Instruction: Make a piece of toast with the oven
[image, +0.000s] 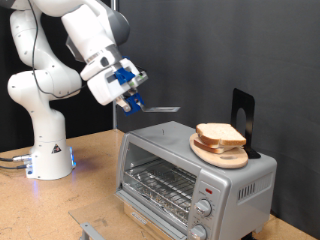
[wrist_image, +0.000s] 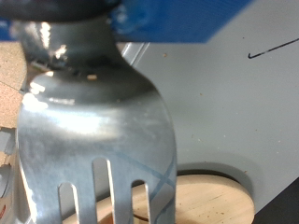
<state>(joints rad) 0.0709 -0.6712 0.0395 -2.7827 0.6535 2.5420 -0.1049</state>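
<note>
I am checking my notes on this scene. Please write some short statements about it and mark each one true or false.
1. The gripper holds a metal fork. True.
2. The piece of toast lies inside the oven. False: it lies on a wooden plate on top of the oven.
3. The fork is above the oven. True.
4. The fork's prongs are stuck into the toast. False: in the exterior view they are apart.

Black curtain (image: 250, 45) behind, filling the exterior view's top and right. Below, a light wooden table (image: 90, 195), a blue glow on it at the exterior view's left. Grey cable (image: 10, 160) trailing off that edge.
</note>
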